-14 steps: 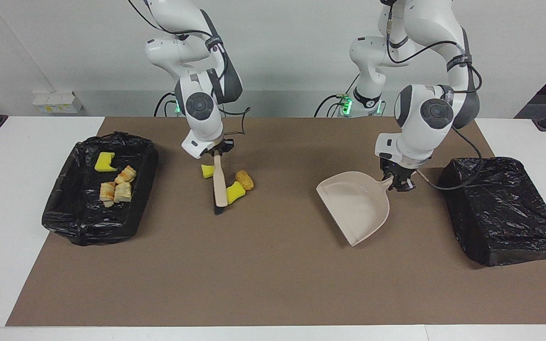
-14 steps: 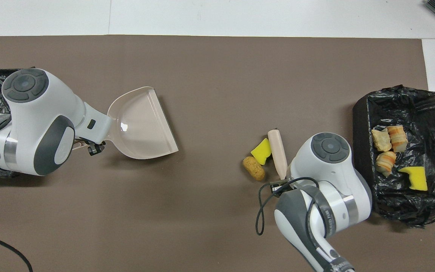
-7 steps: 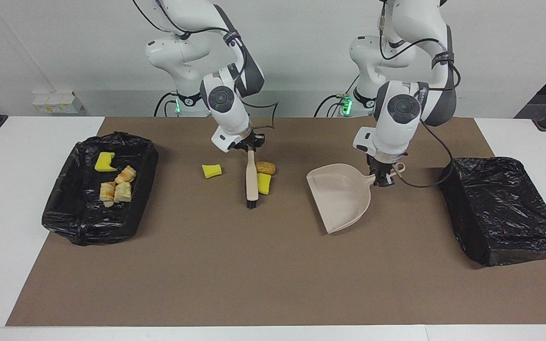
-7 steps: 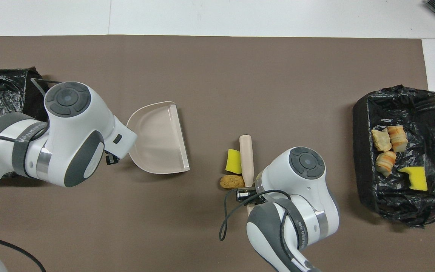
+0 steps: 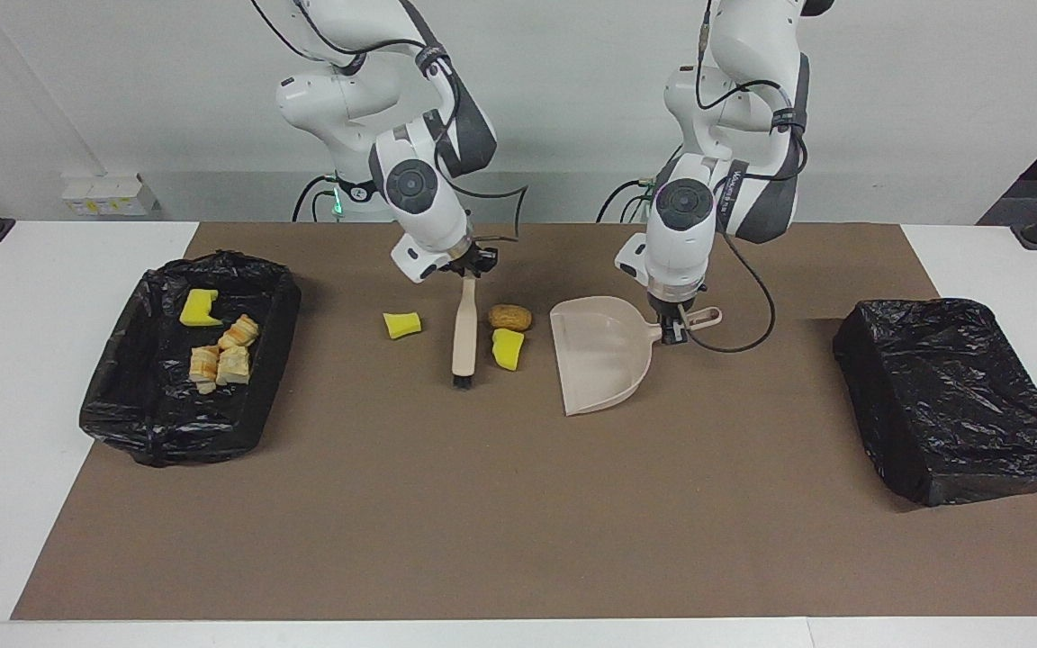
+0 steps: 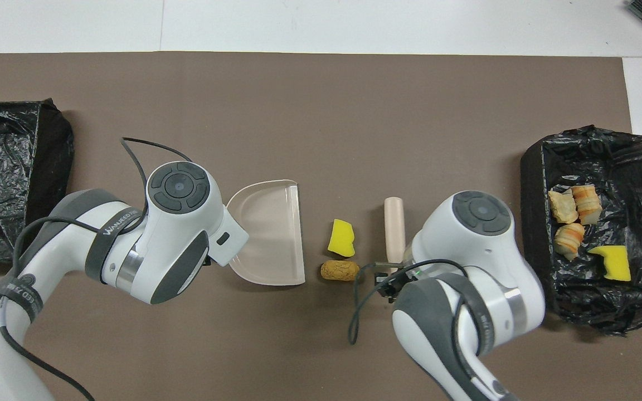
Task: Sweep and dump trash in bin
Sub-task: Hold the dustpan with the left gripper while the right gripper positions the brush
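Beige dustpan (image 5: 599,355) sits clamped by its handle in the left gripper (image 5: 673,331); right gripper (image 5: 472,270) grips the brush (image 5: 463,335). Both grippers are hidden overhead. Yellow sponge chunk (image 5: 507,349) and brown nugget (image 5: 509,317) lie between pan and brush.

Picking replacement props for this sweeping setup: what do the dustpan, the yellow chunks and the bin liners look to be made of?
Dustpan: apparently smooth beige plastic; moulded rim, slight sheen.
Yellow chunks: probably sponge foam; matte, bright, rough-cut edges.
Bin liners: thin black plastic film; crinkled folds with glossy glints.
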